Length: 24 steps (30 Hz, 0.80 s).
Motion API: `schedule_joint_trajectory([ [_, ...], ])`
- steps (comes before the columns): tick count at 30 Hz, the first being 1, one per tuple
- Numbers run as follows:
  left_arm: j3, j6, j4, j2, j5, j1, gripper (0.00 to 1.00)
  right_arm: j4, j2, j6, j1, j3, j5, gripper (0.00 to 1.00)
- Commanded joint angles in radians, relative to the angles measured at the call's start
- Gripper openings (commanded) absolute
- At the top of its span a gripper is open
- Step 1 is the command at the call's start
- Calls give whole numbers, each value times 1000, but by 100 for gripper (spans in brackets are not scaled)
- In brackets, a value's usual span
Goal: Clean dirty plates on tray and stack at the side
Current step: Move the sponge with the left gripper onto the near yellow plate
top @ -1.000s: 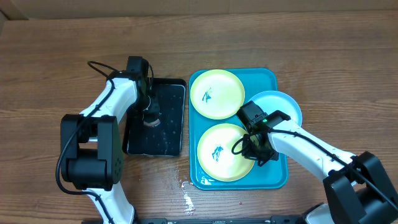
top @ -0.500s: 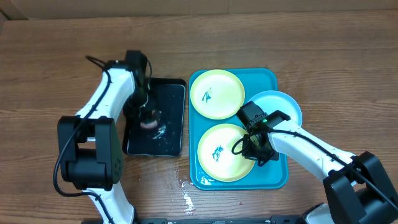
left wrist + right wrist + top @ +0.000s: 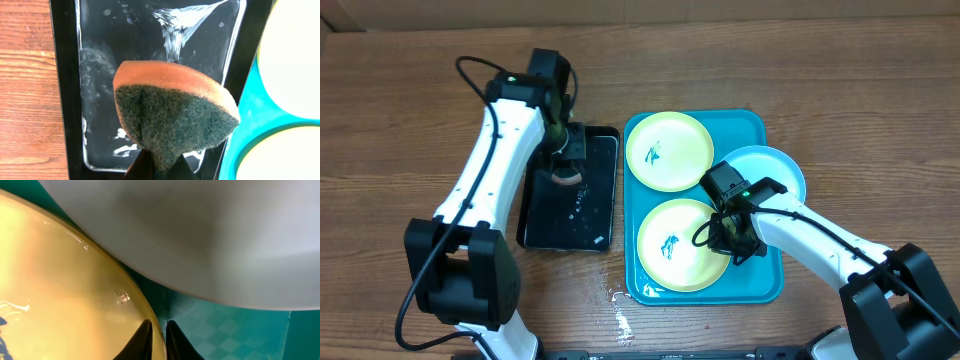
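Observation:
The turquoise tray (image 3: 765, 280) holds two yellow-green plates, each with a blue smear: one at the back (image 3: 668, 150), one at the front (image 3: 680, 245). A light blue plate (image 3: 772, 170) leans on the tray's right rim. My left gripper (image 3: 563, 165) is shut on an orange and green sponge (image 3: 175, 112), held above the black tray (image 3: 590, 225). My right gripper (image 3: 728, 232) is shut on the right rim of the front plate (image 3: 75, 290); the light blue plate's underside (image 3: 210, 240) hangs over it.
The black tray (image 3: 67, 90) holds water. Small puddles (image 3: 620, 310) lie on the wooden table by the turquoise tray's front left corner. A cardboard wall runs along the table's back edge.
My left gripper has lifted the sponge out of the black tray's water and moved it toward the back. The right arm and plates have not moved.

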Motion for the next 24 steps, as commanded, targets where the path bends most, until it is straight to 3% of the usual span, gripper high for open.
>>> schedule_joint_trajectory([
  [1, -21, -30, -2, -15, -16, -8, 4, 5, 0, 13, -1, -5, 6, 13],
  [7, -21, -40, -42, -16, 246, -53, 4, 6, 0, 13, -1, -5, 6, 13],
  [12, -33, -103, -4, -15, 246, -190, 4, 9, 0, 13, -1, -5, 6, 13],
  [16, -106, -250, 68, -15, 255, -320, 4, 9, 0, 13, -1, -5, 6, 13],
  [24, -295, -380, 313, -15, 406, -462, 4, 1, 0, 13, -1, -5, 6, 13],
])
